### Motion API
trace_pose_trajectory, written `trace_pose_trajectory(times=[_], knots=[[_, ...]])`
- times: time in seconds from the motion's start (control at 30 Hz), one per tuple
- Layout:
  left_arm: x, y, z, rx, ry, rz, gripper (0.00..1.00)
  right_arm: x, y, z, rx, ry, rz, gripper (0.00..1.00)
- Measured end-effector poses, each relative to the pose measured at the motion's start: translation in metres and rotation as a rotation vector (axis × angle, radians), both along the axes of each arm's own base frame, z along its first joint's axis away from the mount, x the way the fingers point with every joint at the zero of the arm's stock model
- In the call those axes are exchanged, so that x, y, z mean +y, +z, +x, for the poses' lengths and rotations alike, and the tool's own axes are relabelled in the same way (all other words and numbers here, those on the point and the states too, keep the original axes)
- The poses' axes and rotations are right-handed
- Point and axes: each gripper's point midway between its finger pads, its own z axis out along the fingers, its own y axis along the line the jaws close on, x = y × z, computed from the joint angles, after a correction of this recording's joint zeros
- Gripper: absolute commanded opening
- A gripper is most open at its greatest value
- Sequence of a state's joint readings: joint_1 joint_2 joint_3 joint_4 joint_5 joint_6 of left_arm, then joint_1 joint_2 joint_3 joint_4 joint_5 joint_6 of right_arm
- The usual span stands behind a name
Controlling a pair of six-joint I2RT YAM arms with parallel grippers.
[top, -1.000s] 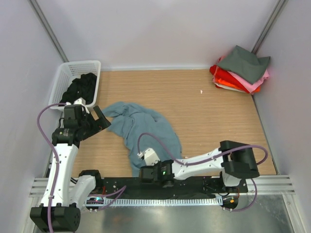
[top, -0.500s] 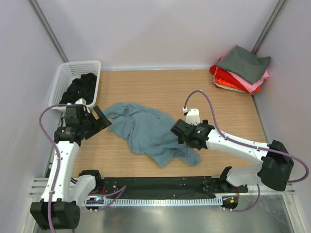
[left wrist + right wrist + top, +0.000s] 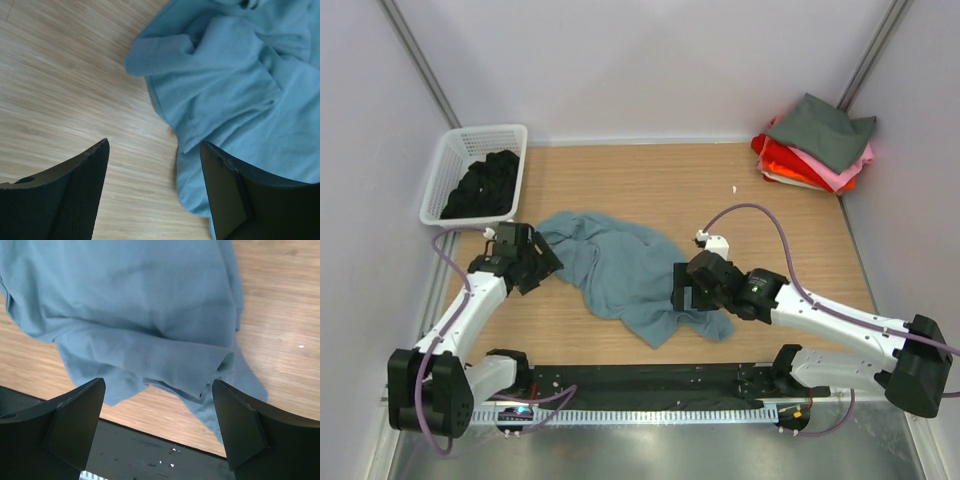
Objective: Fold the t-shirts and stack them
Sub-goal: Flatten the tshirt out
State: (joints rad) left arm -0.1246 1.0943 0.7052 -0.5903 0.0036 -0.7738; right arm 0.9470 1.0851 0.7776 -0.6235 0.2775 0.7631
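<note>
A crumpled blue-grey t-shirt (image 3: 620, 275) lies heaped on the wooden table (image 3: 670, 190), with the left claw (image 3: 540, 268) open beside its left edge and the right claw (image 3: 685, 290) open over its right hem, both empty, seemingly poised to spread it flat for folding

Blue-grey t-shirt (image 3: 620, 272) crumpled at centre; folded stack (image 3: 817, 140), perhaps four, far-right corner.

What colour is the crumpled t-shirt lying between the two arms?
The t-shirt is plain dusty blue-grey; right wrist view shows it best.
</note>
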Motion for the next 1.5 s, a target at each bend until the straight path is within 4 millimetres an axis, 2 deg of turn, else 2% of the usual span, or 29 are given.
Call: trace_pose_trajectory(times=[0.23, 0.4, 0.57, 0.73, 0.8, 1.0, 1.23, 1.47, 1.5], knots=[[0.009, -0.041, 0.016, 0.014, 0.114, 0.020, 0.73, 0.007, -0.011, -0.013, 0.054, 0.049, 0.028, 0.94], [0.001, -0.057, 0.033, 0.037, 0.116, -0.016, 0.67, 0.013, -0.012, -0.014, 0.060, 0.065, 0.054, 0.94], [-0.025, -0.046, 0.035, -0.005, 0.082, -0.093, 0.65, 0.015, -0.019, -0.016, 0.072, 0.073, 0.057, 0.94], [-0.057, -0.027, 0.019, -0.067, 0.009, -0.143, 0.65, 0.019, -0.024, -0.015, 0.084, 0.079, 0.054, 0.94], [-0.065, -0.025, 0.015, -0.069, -0.006, -0.152, 0.63, 0.020, -0.026, -0.015, 0.089, 0.081, 0.052, 0.94], [-0.068, -0.042, 0.009, -0.012, -0.003, -0.136, 0.58, 0.022, -0.027, -0.014, 0.088, 0.081, 0.055, 0.94], [-0.074, -0.051, -0.001, 0.014, -0.012, -0.126, 0.54, 0.016, -0.034, -0.019, 0.097, 0.077, 0.046, 0.94], [-0.071, -0.057, -0.004, 0.018, 0.007, -0.103, 0.35, 0.015, -0.035, -0.019, 0.099, 0.077, 0.042, 0.94], [-0.069, -0.057, -0.003, 0.015, 0.012, -0.095, 0.35, 0.015, -0.035, -0.019, 0.099, 0.077, 0.043, 0.94]])
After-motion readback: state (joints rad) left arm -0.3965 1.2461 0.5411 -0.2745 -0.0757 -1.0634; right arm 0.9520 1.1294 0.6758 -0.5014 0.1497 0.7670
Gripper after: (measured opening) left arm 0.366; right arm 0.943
